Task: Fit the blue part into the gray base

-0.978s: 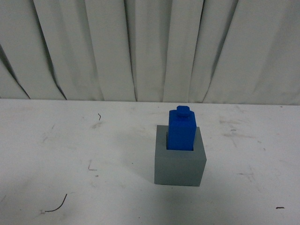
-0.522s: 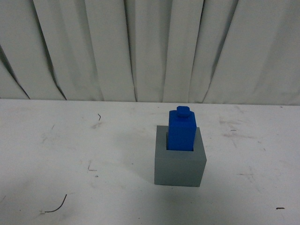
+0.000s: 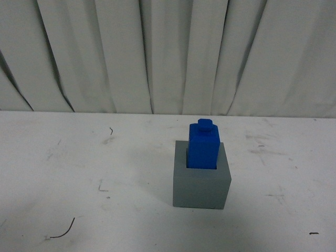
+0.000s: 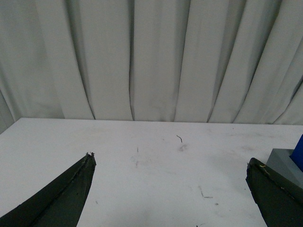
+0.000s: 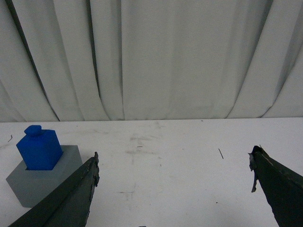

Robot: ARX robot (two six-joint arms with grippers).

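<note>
Here, the gray base (image 3: pixel 201 184) stands on the white table (image 3: pixel 105 157), right of the table's middle and about midway between its far and near edges. The blue part (image 3: pixel 203 148) sits upright in the recess in the base's top face, its upper portion and small knob projecting above the rim. The left hand (image 4: pixel 170 163) and the right hand (image 5: pixel 173 163) both hold their dark fingers spread wide apart with nothing between them, each above bare table. Seen from the right wrist, the base lies just beyond one finger (image 5: pixel 71 198). Pleated white curtain (image 3: pixel 168 52) hangs behind the table's far edge.
</note>
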